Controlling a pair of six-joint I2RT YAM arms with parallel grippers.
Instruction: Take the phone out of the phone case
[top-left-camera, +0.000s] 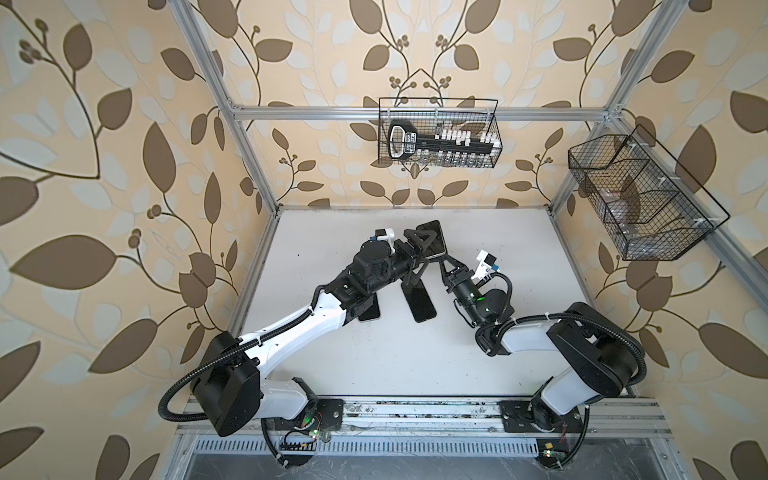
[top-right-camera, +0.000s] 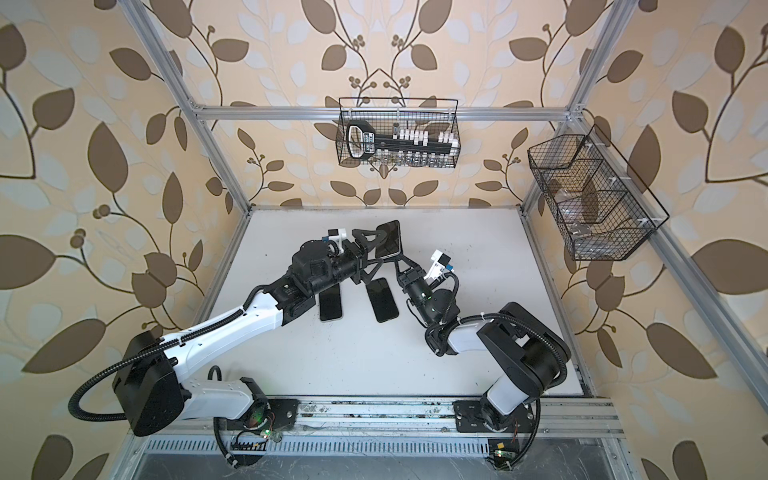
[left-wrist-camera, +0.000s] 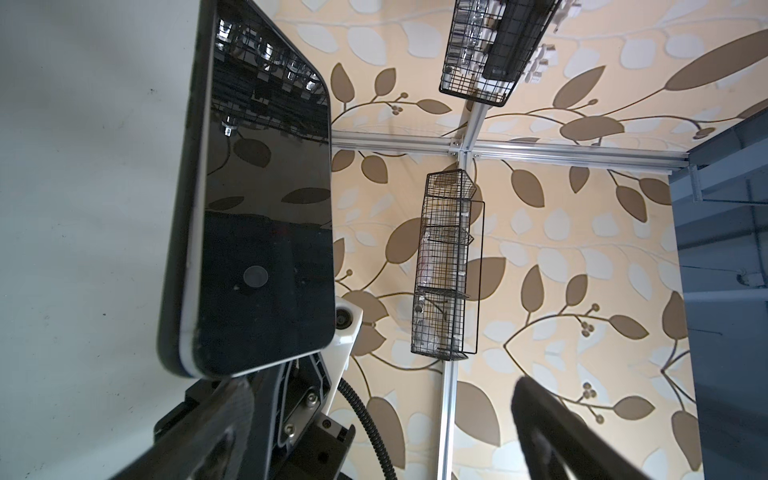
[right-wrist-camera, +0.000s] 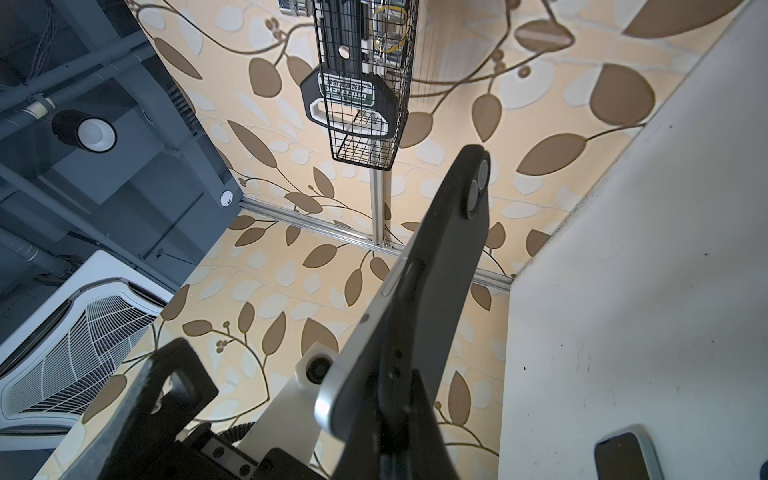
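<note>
Phone (top-left-camera: 434, 242) above white table (top-left-camera: 374, 357), leaf-patterned walls (top-left-camera: 124, 174)

We see bright, even light, soft shadows on the table (top-left-camera: 374, 365), bowed picture edges, and wallpaper (left-wrist-camera: 540, 249) mirrored on the glossy phone (left-wrist-camera: 266, 187).

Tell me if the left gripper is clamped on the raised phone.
No, the left gripper stands wide open beside the phone, whose lower end the right gripper alone pinches.

Beige wallpaper (top-left-camera: 124, 124) is printed with brown and white leaves; silver-edged black phone (left-wrist-camera: 266, 208) and matte black case (right-wrist-camera: 449, 270) are shown.
</note>
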